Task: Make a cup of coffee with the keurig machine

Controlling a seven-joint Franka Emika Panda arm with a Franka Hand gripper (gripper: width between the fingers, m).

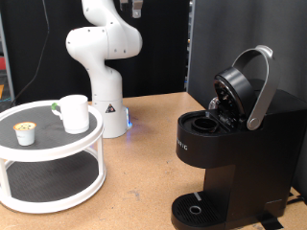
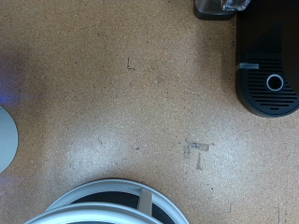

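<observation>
Nearest, keurig (image 1: pixel 225 153) at exterior view's right: lid up, pod chamber apparently empty, drip tray (image 2: pixel 269 89) bare. Left, cup (image 1: pixel 74 113) and pod (image 1: pixel 25 132) sit on white stand (image 1: pixel 53 144), untouched. Judging: early stage, nothing loaded. Hand only partly seen at exterior view's top edge, high above desk (image 2: pixel 121 103); its state can't be told.

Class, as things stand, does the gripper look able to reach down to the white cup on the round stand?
Probably yes: the cup stands uncovered on the stand's top tier, only a small pod beside it. The gripper itself is partly in view.
</observation>
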